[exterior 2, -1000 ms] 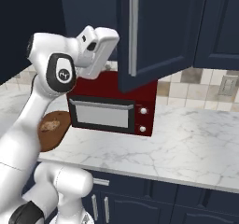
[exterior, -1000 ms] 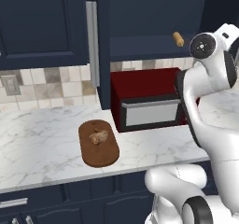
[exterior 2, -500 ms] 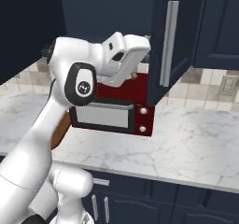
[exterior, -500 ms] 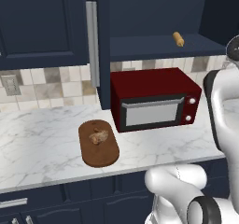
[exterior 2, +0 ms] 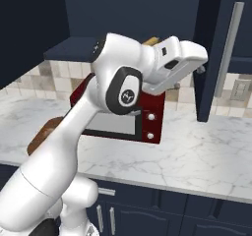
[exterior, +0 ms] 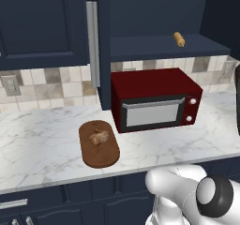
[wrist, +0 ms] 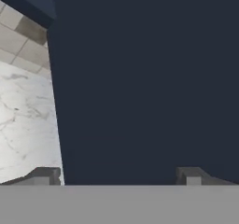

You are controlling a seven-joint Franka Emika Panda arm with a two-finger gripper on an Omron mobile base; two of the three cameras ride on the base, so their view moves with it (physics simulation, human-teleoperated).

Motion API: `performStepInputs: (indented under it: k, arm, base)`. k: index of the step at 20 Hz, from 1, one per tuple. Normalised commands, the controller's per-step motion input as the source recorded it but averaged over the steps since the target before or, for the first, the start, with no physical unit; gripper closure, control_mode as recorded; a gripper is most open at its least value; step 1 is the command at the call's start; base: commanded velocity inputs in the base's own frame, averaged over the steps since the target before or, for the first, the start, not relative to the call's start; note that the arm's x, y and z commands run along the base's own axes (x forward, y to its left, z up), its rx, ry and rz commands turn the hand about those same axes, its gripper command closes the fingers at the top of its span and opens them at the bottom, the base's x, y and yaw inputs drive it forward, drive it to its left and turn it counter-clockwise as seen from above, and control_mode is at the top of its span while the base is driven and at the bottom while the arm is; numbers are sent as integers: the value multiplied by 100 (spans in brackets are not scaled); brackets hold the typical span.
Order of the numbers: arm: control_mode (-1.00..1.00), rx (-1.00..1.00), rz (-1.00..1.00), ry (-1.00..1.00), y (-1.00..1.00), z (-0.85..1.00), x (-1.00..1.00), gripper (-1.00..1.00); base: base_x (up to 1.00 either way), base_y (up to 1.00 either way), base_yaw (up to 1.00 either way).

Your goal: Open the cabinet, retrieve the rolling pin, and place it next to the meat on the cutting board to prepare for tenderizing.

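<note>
— Where's the rolling pin [exterior: 178,39]?

— Up on the shelf of the cabinet [exterior: 154,13], far back and toward the right, above the red microwave [exterior: 154,99]. Only a short tan stub of it shows from the right base view. Both doors are swung out, so the opening part looks done to me.

— And the meat [exterior: 99,137]?

— Sitting on the cutting board [exterior: 98,144], on the marble counter [exterior: 42,139] just left of the microwave. Bare board lies on the near side of the chunk, room for the pin, I'd say.

— What's the claw doing?

— The gripper [wrist: 116,176] has its 2 fingertips [wrist: 44,175] spread wide, nothing between them. It's up against the right door [exterior 2: 209,53]; the hand view stares at flat navy panel, with counter and tile off to one side.

— So what next?

— My guess: pull clear of that door, swing left into the opening and come at the pin across its middle, jaws straddling the cylinder, not a peg end. It's round, so a lopsided pinch could send it rolling deeper along the shelf.
</note>
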Motion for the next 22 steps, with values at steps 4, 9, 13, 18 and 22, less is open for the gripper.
performStepInputs:
  k: [4, 9, 13, 18, 22]
  arm:
    - [-100, 0, 0, -8, 12, 0, -42, -100]
    - [-100, 0, 0, -18, 68, 0, -26, -100]
    - [-100, 0, 0, -14, 76, 2, -4, -100]
    - [-100, 5, 0, -6, 73, 12, 13, -100]
    - [-100, 13, 0, 0, 54, 27, 26, -100]
  base:
    - [0, 0, 0]
    - [0, 0, 0]
    - [0, 0, 0]
    - [0, 0, 0]
    - [0, 0, 0]
